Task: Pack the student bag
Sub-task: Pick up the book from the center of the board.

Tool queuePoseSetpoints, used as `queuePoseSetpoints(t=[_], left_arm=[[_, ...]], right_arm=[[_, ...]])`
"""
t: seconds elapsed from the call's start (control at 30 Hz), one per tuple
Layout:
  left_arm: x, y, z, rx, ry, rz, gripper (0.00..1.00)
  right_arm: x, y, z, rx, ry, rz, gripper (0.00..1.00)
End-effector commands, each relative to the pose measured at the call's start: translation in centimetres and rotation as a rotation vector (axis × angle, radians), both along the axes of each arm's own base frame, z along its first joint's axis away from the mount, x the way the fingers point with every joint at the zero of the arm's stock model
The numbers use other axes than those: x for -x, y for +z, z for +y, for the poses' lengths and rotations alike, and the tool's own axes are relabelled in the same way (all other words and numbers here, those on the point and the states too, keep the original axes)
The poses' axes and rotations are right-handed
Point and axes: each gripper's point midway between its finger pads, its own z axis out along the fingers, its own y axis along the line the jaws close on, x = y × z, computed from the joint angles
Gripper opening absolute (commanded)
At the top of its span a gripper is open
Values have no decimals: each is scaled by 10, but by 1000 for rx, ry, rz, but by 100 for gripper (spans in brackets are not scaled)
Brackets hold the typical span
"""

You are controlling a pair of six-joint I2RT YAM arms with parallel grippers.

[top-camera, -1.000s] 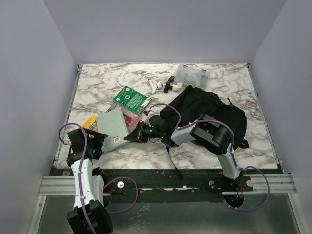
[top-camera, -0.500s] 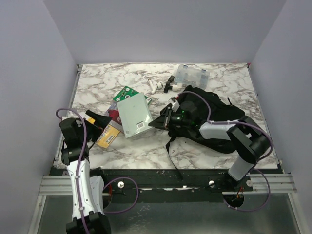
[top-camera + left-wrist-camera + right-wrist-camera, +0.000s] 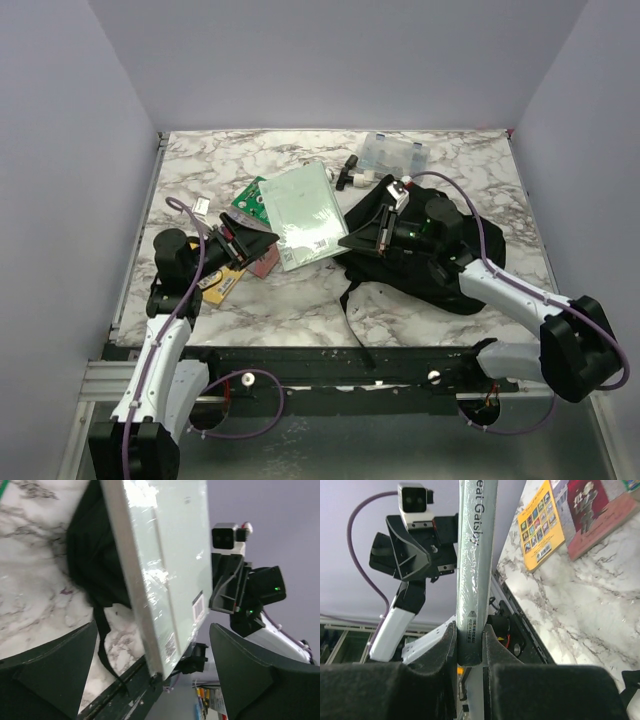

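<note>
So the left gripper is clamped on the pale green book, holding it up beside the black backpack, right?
Not the left. The right gripper is clamped on the pale green book, holding it up beside the black backpack; the right wrist view shows it pinching the spine. The left gripper is open.

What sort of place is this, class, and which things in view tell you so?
Most likely a robot lab test cell, not a classroom: a left arm and a right arm mounted at the near edge of a marble-patterned table, plain walls boxing it in, and a backpack set out as a prop.
</note>
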Motion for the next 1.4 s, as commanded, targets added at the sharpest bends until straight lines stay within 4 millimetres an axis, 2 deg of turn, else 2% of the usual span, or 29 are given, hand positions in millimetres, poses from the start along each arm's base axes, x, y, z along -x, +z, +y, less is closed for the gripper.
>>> queuePoseSetpoints(t=[0.0,0.1,0.27,0.43,0.6,0.73,0.83,0.93,1.0,1.07,1.23,1.33,1.37], left_arm=[[6,50,-17,78,-38,-176,93],[8,58,-18,100,-23,-206,88],[10,59,-23,142,-60,-157,84],[11,67,-23,190,-54,-138,77],[14,74,-16,273,17,-105,78],[18,85,-3,281,119,-137,85],[18,92,8,202,205,-158,87],[12,84,30,62,355,-96,93],[10,77,38,3,401,-42,94],[6,71,33,2,369,0,95],[2,69,-10,125,86,61,93],[-2,72,-18,162,20,58,89],[-1,80,-20,184,3,19,87]], right_arm=[[18,50,0,-85,90,-127,0],[24,62,0,-118,118,-141,0],[34,82,-1,-192,163,-158,1],[39,93,-1,-233,191,-161,0],[39,99,-2,-240,181,-176,1],[37,101,-3,-225,166,-187,1],[37,101,-2,-217,171,-192,0],[37,104,-2,-223,173,-197,0],[37,108,-1,-234,181,-204,1],[40,114,-1,-255,201,-215,1],[45,121,-1,-298,243,-206,1],[48,122,-2,-315,252,-204,1],[48,121,-2,-311,249,-201,1]])
